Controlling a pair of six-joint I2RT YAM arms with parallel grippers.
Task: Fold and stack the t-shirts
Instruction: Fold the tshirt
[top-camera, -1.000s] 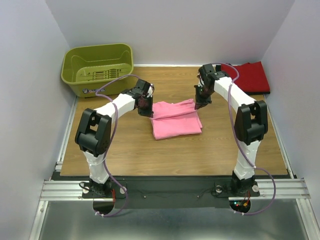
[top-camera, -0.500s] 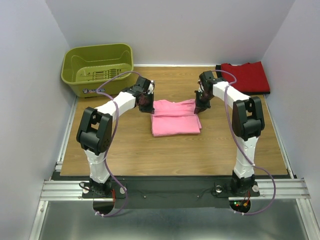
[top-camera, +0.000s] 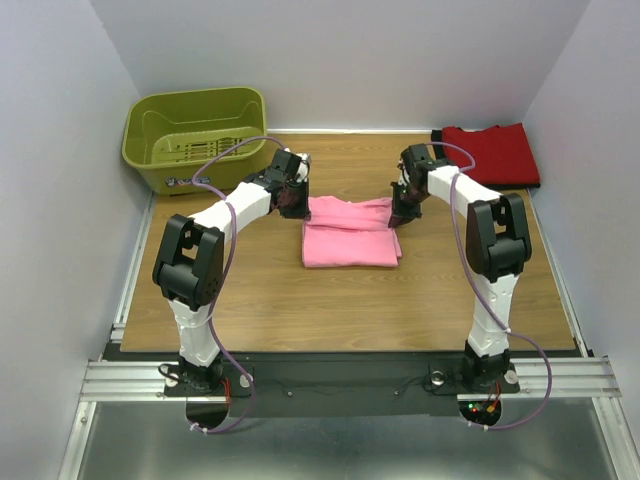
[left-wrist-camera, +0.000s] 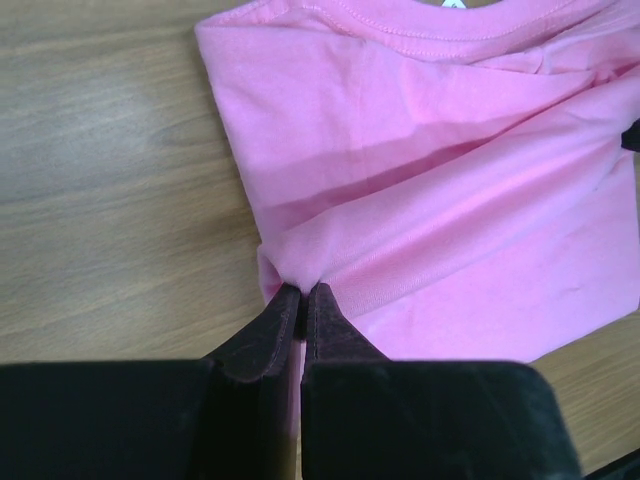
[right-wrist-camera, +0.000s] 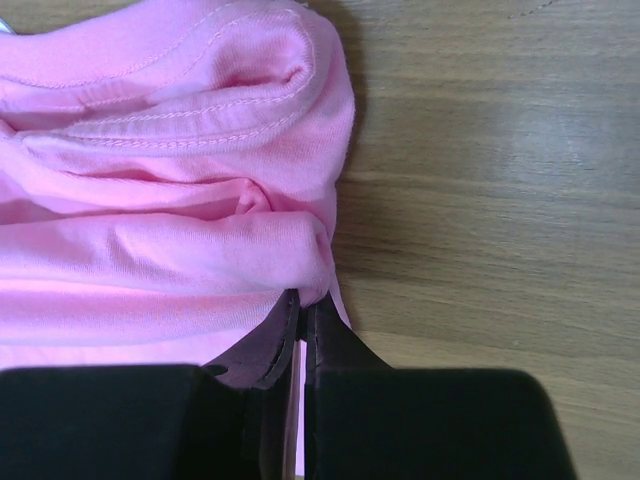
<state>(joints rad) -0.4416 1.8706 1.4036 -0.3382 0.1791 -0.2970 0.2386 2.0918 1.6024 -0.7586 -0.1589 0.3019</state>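
Left end effector (left-wrist-camera: 303, 292), right end effector (right-wrist-camera: 302, 300) pinch pink t-shirt (top-camera: 350, 242) edges; pinched cloth hidden

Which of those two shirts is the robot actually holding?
The pink t-shirt in the middle of the table: the left gripper and right gripper each pinch one of its sides. The red t-shirt lies folded in the far right corner, untouched.

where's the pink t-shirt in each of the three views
Top external: pink t-shirt at the centre of the wooden table.
Left wrist: pink t-shirt fills the upper right, left end effector shut on its edge.
Right wrist: pink t-shirt fills the left, right end effector shut on its edge.
Shared landmark: the wooden table.
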